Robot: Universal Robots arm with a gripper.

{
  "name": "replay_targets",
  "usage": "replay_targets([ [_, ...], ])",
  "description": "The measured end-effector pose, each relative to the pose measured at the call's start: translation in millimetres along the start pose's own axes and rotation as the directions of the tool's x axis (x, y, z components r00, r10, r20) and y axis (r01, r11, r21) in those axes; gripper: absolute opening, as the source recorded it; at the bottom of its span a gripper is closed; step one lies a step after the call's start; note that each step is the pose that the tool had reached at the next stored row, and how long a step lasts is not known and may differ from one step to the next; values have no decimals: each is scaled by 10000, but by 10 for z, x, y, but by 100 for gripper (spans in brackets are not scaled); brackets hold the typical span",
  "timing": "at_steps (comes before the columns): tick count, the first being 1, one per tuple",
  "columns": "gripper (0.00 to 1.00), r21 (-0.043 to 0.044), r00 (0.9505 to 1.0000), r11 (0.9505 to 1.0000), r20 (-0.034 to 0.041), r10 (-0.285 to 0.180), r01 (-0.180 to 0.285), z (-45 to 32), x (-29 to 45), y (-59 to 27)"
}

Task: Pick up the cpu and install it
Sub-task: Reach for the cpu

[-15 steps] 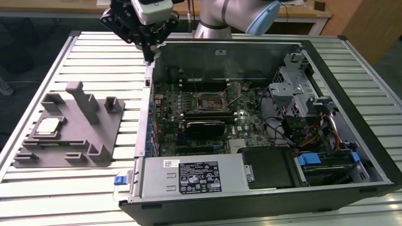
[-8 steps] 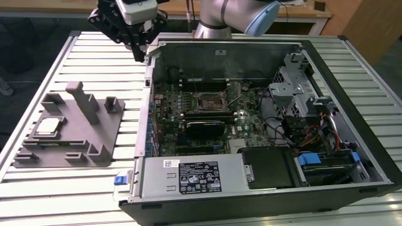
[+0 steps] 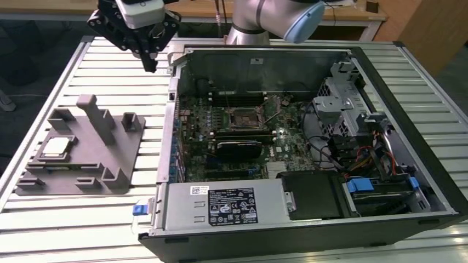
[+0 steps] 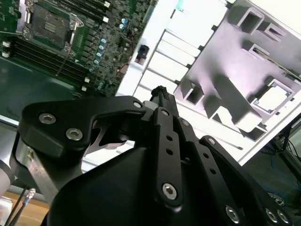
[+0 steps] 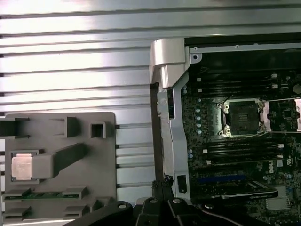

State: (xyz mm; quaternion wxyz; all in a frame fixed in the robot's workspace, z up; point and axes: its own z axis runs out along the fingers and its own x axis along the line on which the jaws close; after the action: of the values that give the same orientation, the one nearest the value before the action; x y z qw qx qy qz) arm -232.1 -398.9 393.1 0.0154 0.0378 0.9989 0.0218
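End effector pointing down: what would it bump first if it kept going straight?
Probably the slatted table, in the gap between the grey tray and the computer case. The end effector hangs near the case's wall, so it might clip that edge instead; depth is unclear.

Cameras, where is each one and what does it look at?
Exterior view: off the arm, above, looking down on the computer, tray, arm and hand.
First wrist view: on the arm, looking down at tray and computer; part of the hand shows.
Second wrist view: on the arm, looking along the hand.
All three share the chip on the tray.
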Motion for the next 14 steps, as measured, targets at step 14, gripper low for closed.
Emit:
replay_targets([
  [14,11,-1,10000,10000,2,1,-1,-6,343,-26],
])
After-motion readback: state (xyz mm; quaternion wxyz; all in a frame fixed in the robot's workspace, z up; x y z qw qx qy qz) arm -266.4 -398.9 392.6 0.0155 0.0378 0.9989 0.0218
